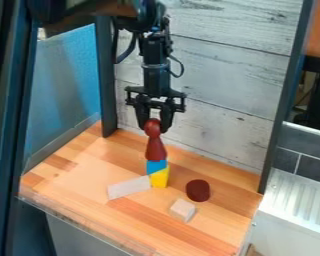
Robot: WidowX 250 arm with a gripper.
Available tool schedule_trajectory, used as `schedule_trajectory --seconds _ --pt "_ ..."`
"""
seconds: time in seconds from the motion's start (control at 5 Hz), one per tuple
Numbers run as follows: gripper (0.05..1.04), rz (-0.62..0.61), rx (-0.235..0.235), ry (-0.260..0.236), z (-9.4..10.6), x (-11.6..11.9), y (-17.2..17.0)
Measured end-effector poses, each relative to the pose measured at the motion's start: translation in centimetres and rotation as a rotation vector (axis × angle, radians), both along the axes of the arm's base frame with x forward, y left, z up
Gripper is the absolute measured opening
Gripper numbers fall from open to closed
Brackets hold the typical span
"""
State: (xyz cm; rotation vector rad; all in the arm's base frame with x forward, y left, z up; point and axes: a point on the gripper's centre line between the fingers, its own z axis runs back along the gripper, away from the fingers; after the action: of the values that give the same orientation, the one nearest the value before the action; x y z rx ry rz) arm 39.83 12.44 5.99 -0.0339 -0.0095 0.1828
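Gripper [155,127]: hanging over the tabletop [102,165], level with the head of the red pawn-shaped piece [155,148]; whether it is clamped on the head or loose about it cannot be told.
Red pawn-shaped piece: at 6 o'clock from the gripper's body – directly below, its head at the gripper's lower end.
Long axis: near upright, head at 12 o'clock, wide base at 6 o'clock; roughly in line with the gripper's own downward axis.
Support: base against the top of the blue block [156,166], with the yellow block [160,178] beneath – a single column in this view.
White flat block [128,187]: at 8 o'clock from the yellow block, its near end just beside it.
Dark red round piece [198,190]: at 4 o'clock from the yellow block, apart.
Cream block [183,210]: at 5 o'clock, apart.
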Motion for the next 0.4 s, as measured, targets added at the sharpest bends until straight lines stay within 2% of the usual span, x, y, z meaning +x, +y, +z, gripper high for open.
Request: schedule_trajectory --seconds 0.2,0.4 --pt "0.559 0.006 0.006 0.001 -0.03 0.02 0.10" --pt "0.638 -0.006 0.011 -0.004 -0.10 0.28 -0.37"
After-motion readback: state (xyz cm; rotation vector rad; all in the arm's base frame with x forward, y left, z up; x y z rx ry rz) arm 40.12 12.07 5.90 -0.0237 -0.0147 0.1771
